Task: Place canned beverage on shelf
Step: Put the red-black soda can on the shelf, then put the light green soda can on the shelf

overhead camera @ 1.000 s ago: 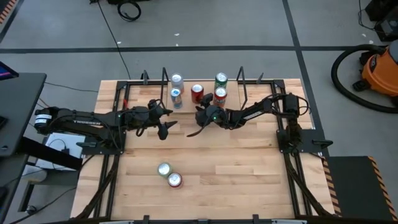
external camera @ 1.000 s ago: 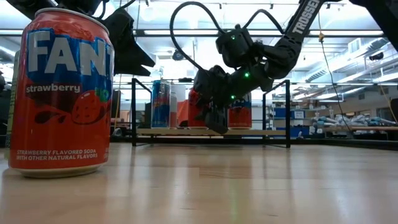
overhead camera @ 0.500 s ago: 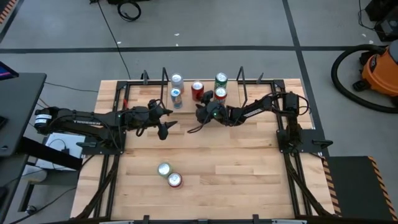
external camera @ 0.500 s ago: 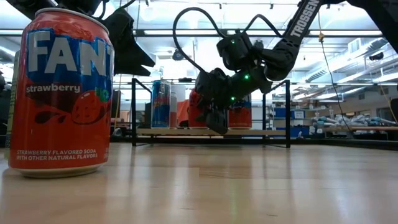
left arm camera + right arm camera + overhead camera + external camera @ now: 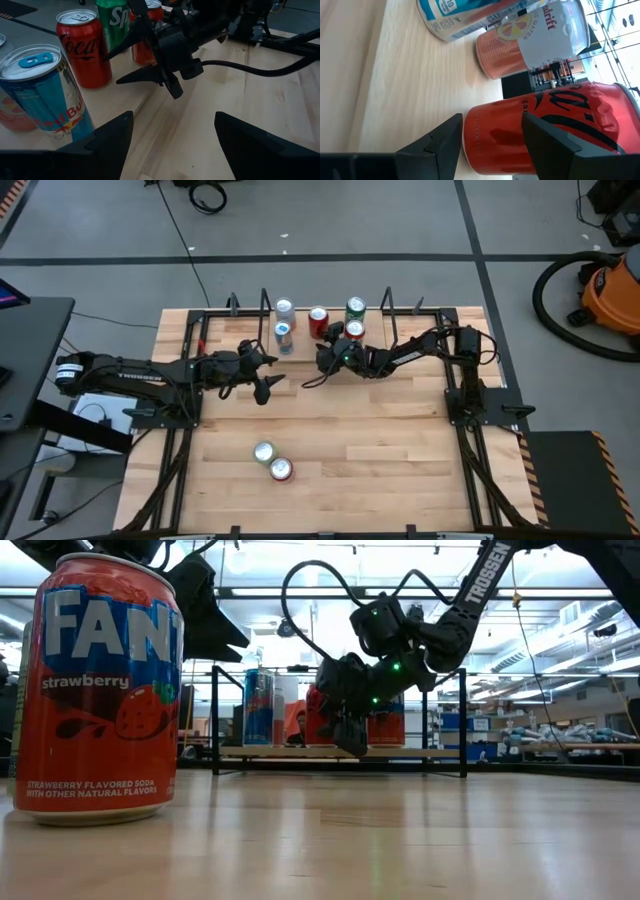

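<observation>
Light-wood shelf (image 5: 318, 340) at the table's (image 5: 400, 450) far edge, holding five cans, among them a red Coca-Cola can (image 5: 318, 322) and a blue Red Bull can (image 5: 42, 95). Right gripper (image 5: 322, 360) just in front of the Coca-Cola can, empty, fingers apart. Left gripper (image 5: 265, 375) near the shelf's left end, empty, fingers wide apart. Two cans close together on the near table: silver-topped can (image 5: 264, 452), Fanta strawberry can (image 5: 98, 690).

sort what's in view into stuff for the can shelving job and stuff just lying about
For the job:
- shelf, with Coca-Cola can, Sprite can and Red Bull can on it
- Fanta can and silver-topped can, not yet shelved, on the table
- right tool by the Coca-Cola can; left tool near the shelf's left end

Lying about:
- orange vacuum
- black cable on the floor
</observation>
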